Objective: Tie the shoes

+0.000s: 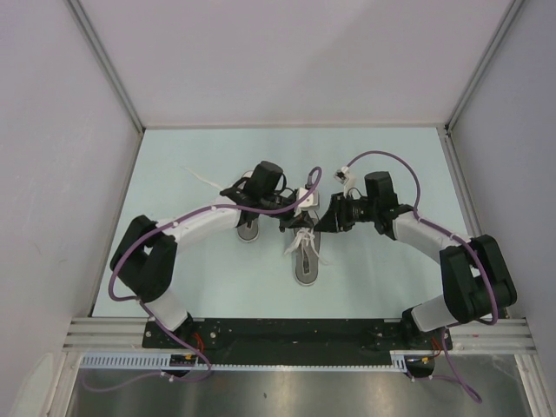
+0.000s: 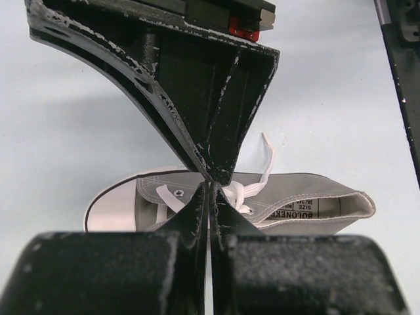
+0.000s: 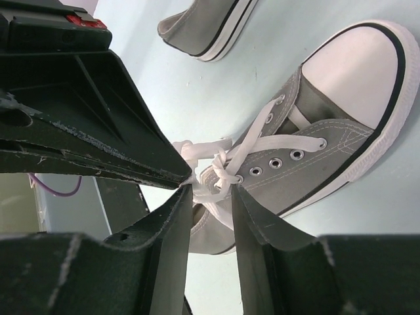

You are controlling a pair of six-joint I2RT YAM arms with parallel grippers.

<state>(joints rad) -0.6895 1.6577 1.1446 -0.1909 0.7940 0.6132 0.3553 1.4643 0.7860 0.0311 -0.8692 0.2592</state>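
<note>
Two grey shoes with white toe caps lie on the pale table. One (image 1: 306,261) is at the middle, toe away from me, also in the left wrist view (image 2: 295,197) and the right wrist view (image 3: 328,138). The other (image 1: 249,230) lies partly under my left arm (image 3: 207,29). My left gripper (image 1: 295,207) (image 2: 210,187) is shut, with its tips on the middle shoe's white lace (image 2: 246,190) (image 3: 203,149) above the eyelets. My right gripper (image 1: 323,219) (image 3: 211,190) faces it, its jaws apart and straddling the knotted lace strands.
A loose lace end (image 1: 201,178) trails on the table toward the back left. White enclosure walls (image 1: 104,87) stand at the left, back and right. The arm bases sit on the black rail (image 1: 295,334) at the near edge.
</note>
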